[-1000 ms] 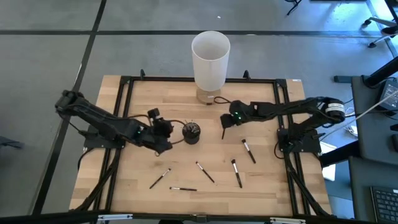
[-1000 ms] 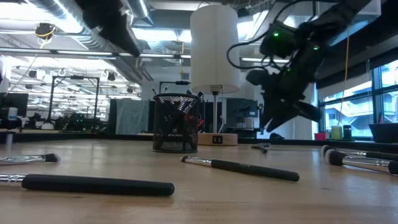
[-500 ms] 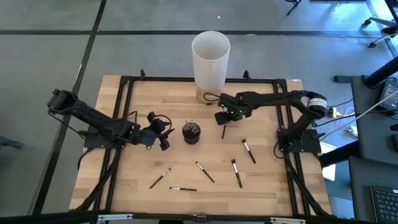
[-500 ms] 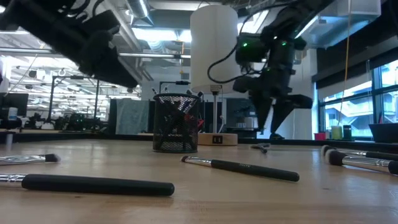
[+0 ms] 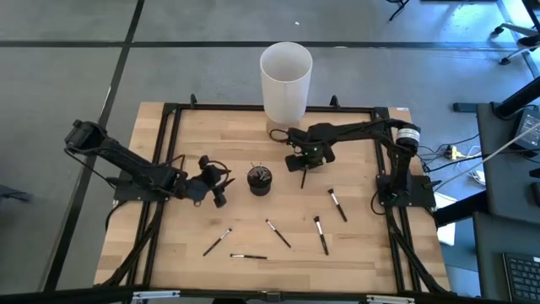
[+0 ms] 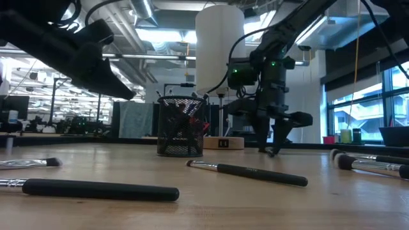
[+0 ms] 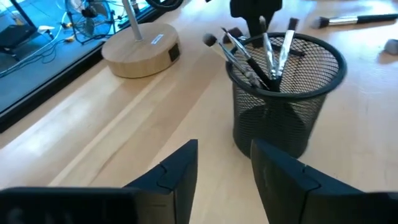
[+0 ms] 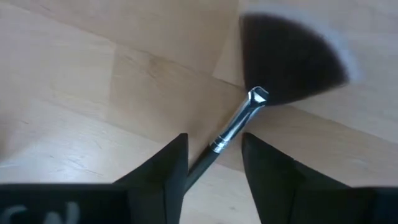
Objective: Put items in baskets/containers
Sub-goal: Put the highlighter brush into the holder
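Note:
The dark mesh cup [image 5: 259,180] stands near the table's middle with several brushes upright in it [image 7: 267,56]. My left gripper [image 5: 219,190] hovers just left of the cup, open, level with it [image 7: 224,168]. My right gripper [image 5: 302,162] is right of the cup, pointing down, open over a fan brush [image 8: 292,56] that lies flat on the table. The brush's silver ferrule [image 8: 239,121] and dark handle run in between the fingers. Several more brushes lie flat nearer the near edge [image 5: 321,234], [image 5: 278,234], [image 5: 218,241]. My right gripper comes down from above with its open fingers [image 8: 161,180] on either side of the fan brush's handle [image 8: 208,158], just behind the ferrule, fingers across it. The brush lies flat on the table. Whether a finger touches the handle, I cannot tell.
A tall white cylinder [image 5: 285,80] on a round wooden base [image 7: 140,50] stands at the far edge, close behind my right gripper. A black frame [image 5: 173,127] borders the table. Brushes [image 6: 246,171], [image 6: 96,188] lie across the near half.
My right gripper has moved toward the table's left, away from the right edge, and come down over the fan brush until its fingertips are near the tabletop. My left gripper has come down beside the cup.

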{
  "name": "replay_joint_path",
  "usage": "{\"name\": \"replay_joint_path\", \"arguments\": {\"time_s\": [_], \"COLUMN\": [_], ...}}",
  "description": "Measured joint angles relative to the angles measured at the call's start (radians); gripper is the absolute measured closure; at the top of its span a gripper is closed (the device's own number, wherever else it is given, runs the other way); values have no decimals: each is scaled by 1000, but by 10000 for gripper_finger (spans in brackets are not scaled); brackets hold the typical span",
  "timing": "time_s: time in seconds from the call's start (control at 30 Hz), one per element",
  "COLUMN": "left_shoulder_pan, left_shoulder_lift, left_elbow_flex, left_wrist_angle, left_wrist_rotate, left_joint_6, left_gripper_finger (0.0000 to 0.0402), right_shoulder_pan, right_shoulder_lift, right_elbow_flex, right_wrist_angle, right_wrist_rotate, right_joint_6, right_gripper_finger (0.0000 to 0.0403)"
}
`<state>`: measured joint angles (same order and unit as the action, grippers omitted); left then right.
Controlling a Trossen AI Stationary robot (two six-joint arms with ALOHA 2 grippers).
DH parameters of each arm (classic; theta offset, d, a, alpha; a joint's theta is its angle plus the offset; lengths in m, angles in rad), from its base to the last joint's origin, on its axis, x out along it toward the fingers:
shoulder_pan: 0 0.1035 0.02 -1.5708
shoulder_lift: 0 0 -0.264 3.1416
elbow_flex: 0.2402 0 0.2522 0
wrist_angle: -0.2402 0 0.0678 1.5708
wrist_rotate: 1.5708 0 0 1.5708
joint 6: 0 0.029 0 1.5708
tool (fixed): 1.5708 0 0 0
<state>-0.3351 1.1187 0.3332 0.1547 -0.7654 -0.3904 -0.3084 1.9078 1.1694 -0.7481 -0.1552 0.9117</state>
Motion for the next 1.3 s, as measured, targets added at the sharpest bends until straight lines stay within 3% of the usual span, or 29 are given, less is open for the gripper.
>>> {"name": "replay_joint_path", "arguments": {"time_s": [0.4, 0.67, 0.83, 1.07, 1.3], "left_shoulder_pan": [-25, -23, -22, -22, -22], "left_shoulder_lift": [0, 0, 0, 0, 0], "left_elbow_flex": [0, 0, 0, 0, 0], "left_wrist_angle": [0, 0, 0, 0, 1], "left_wrist_rotate": [-34, -143, -192, -210, -210], "left_joint_6": [15, 98, 124, 123, 116], "left_gripper_finger": [270, 274, 275, 275, 275], "right_shoulder_pan": [43, 126, 177, 229, 324], "right_shoulder_lift": [20, 18, -50, -233, -332], "right_elbow_flex": [-1, -7, -11, -9, -7], "right_wrist_angle": [-82, -68, -22, 151, 337], "right_wrist_rotate": [27, 57, 94, 204, 362], "right_joint_6": [-34, -19, -3, -5, -51], "right_gripper_finger": [379, 363, 385, 396, 395]}}
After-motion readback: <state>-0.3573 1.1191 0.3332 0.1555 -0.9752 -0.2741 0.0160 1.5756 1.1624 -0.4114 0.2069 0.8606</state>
